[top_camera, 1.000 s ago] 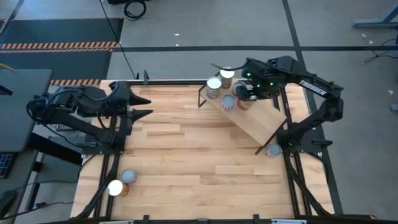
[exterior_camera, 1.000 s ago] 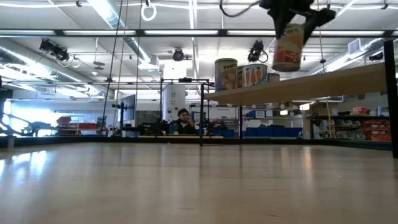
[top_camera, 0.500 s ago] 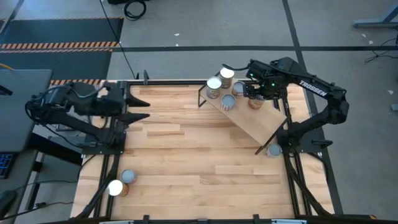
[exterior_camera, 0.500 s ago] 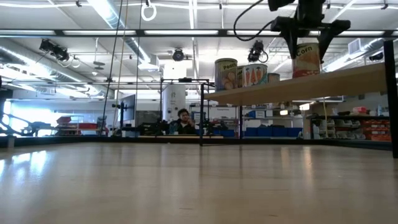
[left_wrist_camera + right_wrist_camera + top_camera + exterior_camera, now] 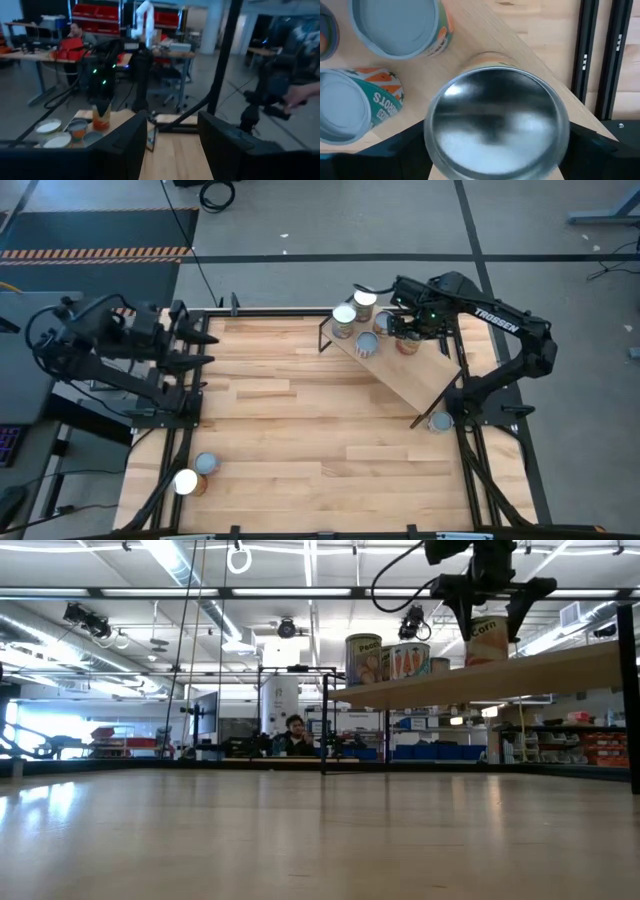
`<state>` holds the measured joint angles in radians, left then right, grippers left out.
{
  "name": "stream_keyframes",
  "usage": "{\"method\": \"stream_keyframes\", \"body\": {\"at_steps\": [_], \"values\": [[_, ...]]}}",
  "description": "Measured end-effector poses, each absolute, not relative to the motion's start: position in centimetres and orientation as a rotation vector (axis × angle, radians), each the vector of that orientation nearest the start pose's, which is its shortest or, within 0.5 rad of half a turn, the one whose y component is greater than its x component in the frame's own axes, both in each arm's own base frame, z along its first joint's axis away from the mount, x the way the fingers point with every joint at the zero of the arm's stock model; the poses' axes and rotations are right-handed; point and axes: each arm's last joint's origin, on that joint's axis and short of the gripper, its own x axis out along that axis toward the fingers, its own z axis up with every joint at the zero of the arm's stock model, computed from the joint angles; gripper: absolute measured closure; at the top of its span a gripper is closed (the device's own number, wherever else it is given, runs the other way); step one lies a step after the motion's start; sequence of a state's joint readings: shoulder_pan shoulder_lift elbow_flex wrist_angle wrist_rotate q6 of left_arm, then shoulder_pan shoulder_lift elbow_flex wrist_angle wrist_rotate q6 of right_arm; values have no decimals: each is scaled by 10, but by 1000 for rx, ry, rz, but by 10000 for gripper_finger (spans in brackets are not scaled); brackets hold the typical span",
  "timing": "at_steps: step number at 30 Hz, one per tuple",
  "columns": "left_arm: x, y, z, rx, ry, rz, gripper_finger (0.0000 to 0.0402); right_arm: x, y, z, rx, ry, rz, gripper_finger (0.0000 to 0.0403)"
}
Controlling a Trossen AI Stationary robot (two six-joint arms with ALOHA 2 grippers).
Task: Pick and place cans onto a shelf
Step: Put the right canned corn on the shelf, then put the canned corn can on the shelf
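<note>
Corn can (image 5: 487,639), tan-sided with a bright silver top, stands upright on the shelf (image 5: 415,380), the raised light-wood board on its black wire frame at the counter's (image 5: 300,430) far right corner. My right gripper (image 5: 405,330) hangs directly over it, jaws spread to either side of the tin; in the low view a slim gap shows on both sides, so I am not clamping it. Four more cans (image 5: 355,320) sit close together on the shelf's far end, just beside mine; one carries a carrot label (image 5: 382,97). Another can (image 5: 439,421) rests by the shelf's near end, and two cans (image 5: 195,473) stand together at the counter's near left. My right arm reaches in from the right edge, elbow bent. My left gripper (image 5: 200,345) waits at the far left edge, jaws apart and empty.
</note>
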<state>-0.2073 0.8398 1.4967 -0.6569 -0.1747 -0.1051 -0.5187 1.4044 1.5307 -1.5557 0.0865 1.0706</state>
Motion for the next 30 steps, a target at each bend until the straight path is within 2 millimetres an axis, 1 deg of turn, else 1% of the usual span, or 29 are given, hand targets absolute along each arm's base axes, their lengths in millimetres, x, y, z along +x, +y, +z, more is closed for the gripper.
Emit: {"method": "stream_keyframes", "body": {"at_steps": [4, 8, 13, 19, 22, 24, 26, 30], "values": [[93, -17, 501, -115, -34, -126, 221, 196, -117, 359, 1154, 1006, -1227, 44], [94, -20, 501, -113, -23, -227, 214, 195, -117, 359, 1134, 1003, -1246, 40], [94, -21, 495, -99, 33, -237, 201, 188, -110, 366, 1087, 965, -1256, 45], [93, -20, 480, -245, 206, -197, 203, 175, -93, 386, 1029, 805, -1199, 50], [90, -20, 467, -332, 349, -166, 201, 172, -80, 399, 962, 671, -1140, 50], [86, -19, 458, -462, 469, -114, 195, 175, -70, 407, 896, 579, -1082, 50], [87, -19, 448, -592, 586, -45, 184, 181, -58, 413, 830, 529, -1016, 51], [92, -26, 434, -780, 817, 21, 144, 196, -33, 419, 699, 469, -890, 51]]}}
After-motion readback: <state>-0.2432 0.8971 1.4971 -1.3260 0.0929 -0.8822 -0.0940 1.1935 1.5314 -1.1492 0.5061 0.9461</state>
